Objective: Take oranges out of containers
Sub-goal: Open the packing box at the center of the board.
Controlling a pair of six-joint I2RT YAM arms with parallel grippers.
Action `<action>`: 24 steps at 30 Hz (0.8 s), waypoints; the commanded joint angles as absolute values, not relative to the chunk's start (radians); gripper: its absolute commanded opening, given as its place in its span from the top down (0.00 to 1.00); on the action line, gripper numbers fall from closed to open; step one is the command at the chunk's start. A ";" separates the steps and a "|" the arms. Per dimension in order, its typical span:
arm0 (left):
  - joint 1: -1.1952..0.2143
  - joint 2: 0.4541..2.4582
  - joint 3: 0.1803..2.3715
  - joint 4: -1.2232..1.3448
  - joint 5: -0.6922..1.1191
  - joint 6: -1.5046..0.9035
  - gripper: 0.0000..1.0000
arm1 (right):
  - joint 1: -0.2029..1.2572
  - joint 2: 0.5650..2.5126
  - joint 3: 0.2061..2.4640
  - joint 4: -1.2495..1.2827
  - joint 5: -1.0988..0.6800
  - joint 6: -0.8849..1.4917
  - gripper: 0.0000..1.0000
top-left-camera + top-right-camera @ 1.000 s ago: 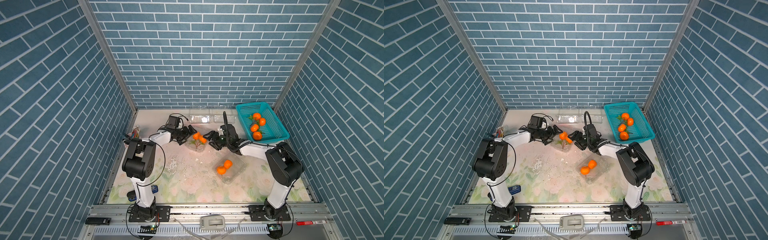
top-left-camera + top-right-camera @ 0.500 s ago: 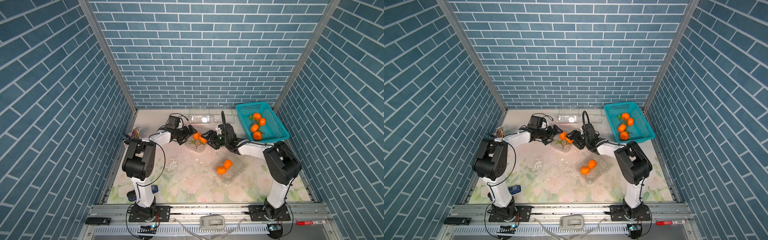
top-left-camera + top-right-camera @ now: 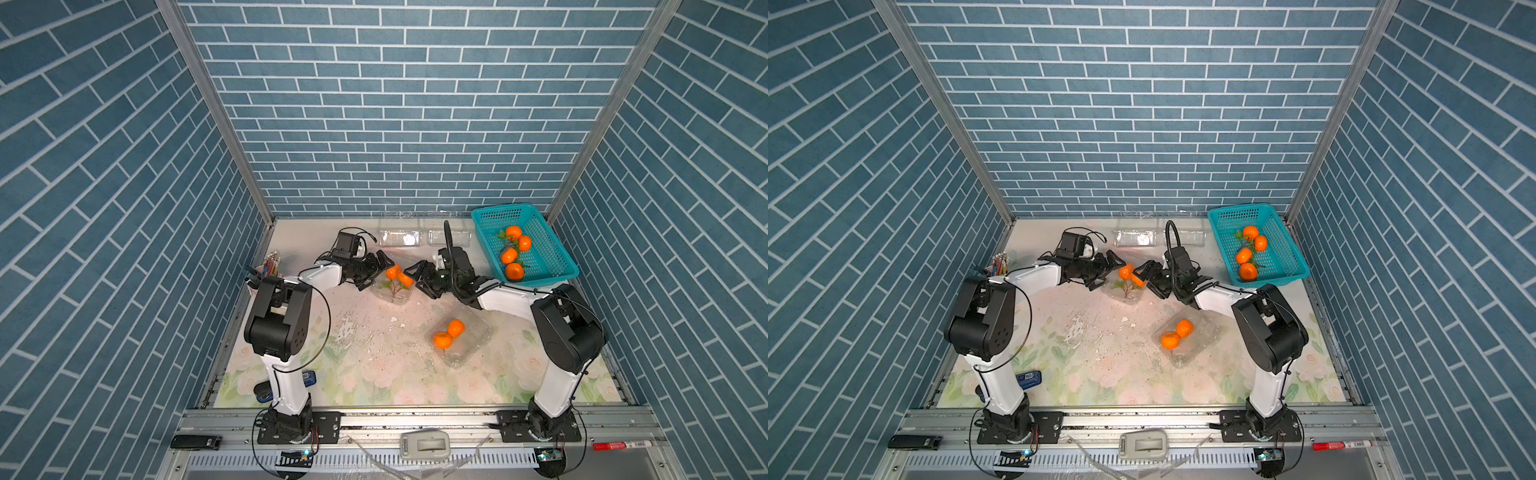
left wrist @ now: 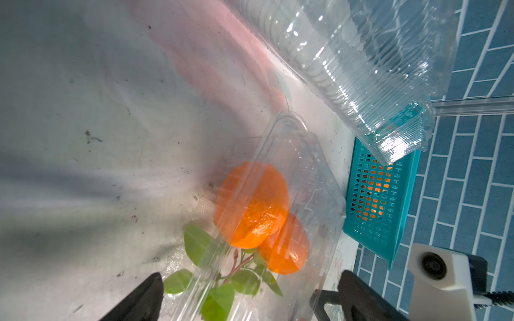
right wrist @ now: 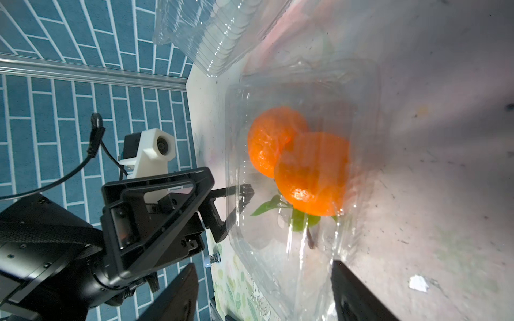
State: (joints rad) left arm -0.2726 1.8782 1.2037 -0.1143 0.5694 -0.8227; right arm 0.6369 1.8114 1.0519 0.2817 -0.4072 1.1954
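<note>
A clear container (image 3: 395, 296) lies on the counter (image 3: 365, 357) between the two facing claws, with two leafy oranges (image 3: 394, 274) inside it. The left claw (image 3: 377, 272) is spread wide, its tips at the container's rim. The right claw (image 3: 420, 280) is spread too and grips nothing. Behind the right claw, toward its arm's base, a second container (image 3: 469, 345) holds another pair (image 3: 449, 334).
</note>
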 commanded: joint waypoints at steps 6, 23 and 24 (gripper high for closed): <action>-0.275 1.885 1.186 -0.108 0.574 -0.822 0.01 | 0.645 1.825 1.066 0.274 -0.410 1.173 0.25; -0.275 1.882 1.183 -0.101 0.578 -0.831 0.01 | 0.655 1.861 1.106 0.310 -0.438 1.200 0.25; -0.275 1.881 1.181 -0.098 0.580 -0.834 0.01 | 0.657 1.864 1.105 0.320 -0.441 1.207 0.25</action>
State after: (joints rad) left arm -0.2726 1.8782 1.1957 -0.1131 0.5694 -0.8246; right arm 0.6453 1.8416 1.0840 0.2825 -0.4156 1.1969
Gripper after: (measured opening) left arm 0.994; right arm 0.748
